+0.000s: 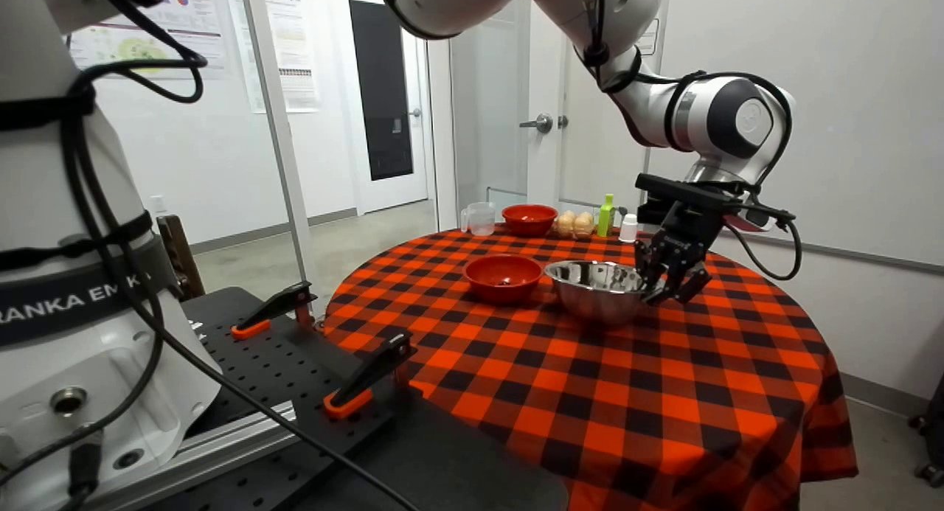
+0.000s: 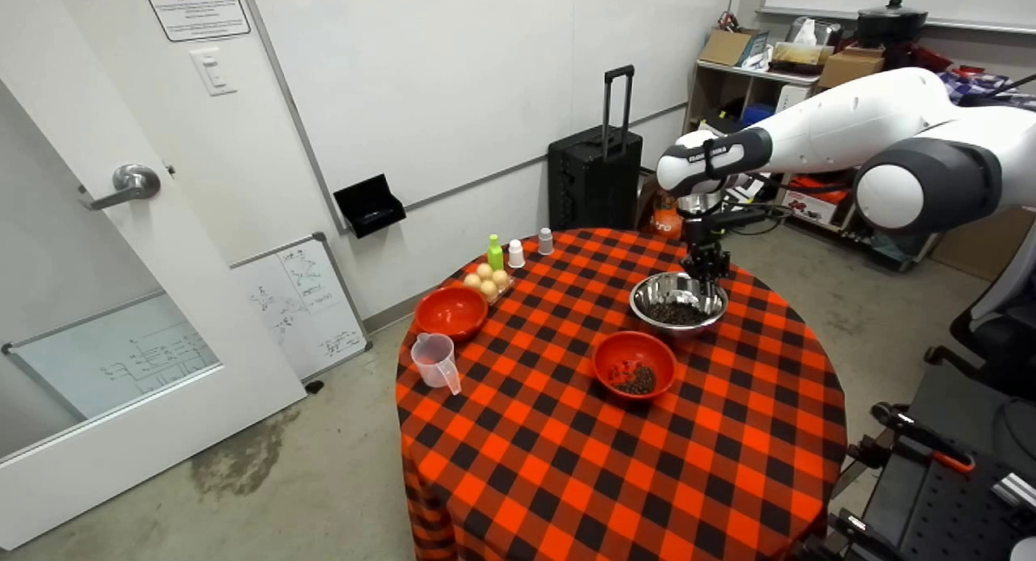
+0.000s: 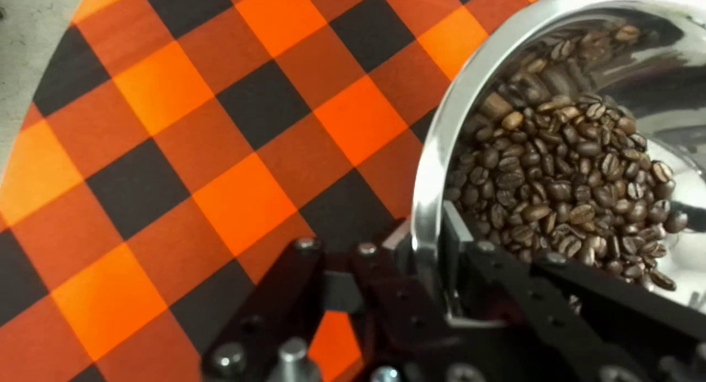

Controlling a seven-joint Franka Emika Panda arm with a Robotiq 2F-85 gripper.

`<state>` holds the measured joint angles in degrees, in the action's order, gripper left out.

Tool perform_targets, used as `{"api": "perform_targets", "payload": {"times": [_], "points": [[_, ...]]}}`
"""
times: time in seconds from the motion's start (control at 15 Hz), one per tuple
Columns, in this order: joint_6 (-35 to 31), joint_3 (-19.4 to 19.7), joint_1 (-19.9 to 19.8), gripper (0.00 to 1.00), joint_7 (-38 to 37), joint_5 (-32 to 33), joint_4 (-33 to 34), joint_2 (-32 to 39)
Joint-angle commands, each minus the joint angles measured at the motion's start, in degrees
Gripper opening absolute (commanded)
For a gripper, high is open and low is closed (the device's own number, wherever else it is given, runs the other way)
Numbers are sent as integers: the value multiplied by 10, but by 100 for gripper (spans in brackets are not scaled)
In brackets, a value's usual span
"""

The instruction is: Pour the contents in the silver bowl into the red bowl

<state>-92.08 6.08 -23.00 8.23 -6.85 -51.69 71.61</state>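
You had the gripper [image 3: 427, 230] clamped on the rim of the silver bowl [image 1: 601, 304], one finger inside and one outside per the wrist view, w/ coffee beans [image 3: 568, 183] heaped in the bowl. In both exterior views the nearer red bowl [image 2: 631, 350] lay just beside it, on the opp. side from your grip, so the line ran gripper, silver bowl, red bowl; whether the two bowls touched wasn't clear. That rel. decided the pour: the silver bowl was round, no long axis to match, so you prob. needed to raise the gripped side and let the opp. lip dip over the red one. No telling if its base was off the cloth [image 1: 686, 393]; if not, a lift had to come first. A smaller batch of beans [image 2: 639, 380] sat in the red bowl, so the job looked part done at best. Main risk: w/ one-edge hold, the bowl might've swivelled btwn. the fingers.
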Motion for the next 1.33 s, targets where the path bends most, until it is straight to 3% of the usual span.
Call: {"api": "perform_targets", "payload": {"times": [0.0,0.6,1.27], "points": [[-3,1,-4,1,-3,-3,6,-15],[-45,7,1,2,-14,3,-14,-53],[-95,28,72,2,-22,70,-71,-118]]}}
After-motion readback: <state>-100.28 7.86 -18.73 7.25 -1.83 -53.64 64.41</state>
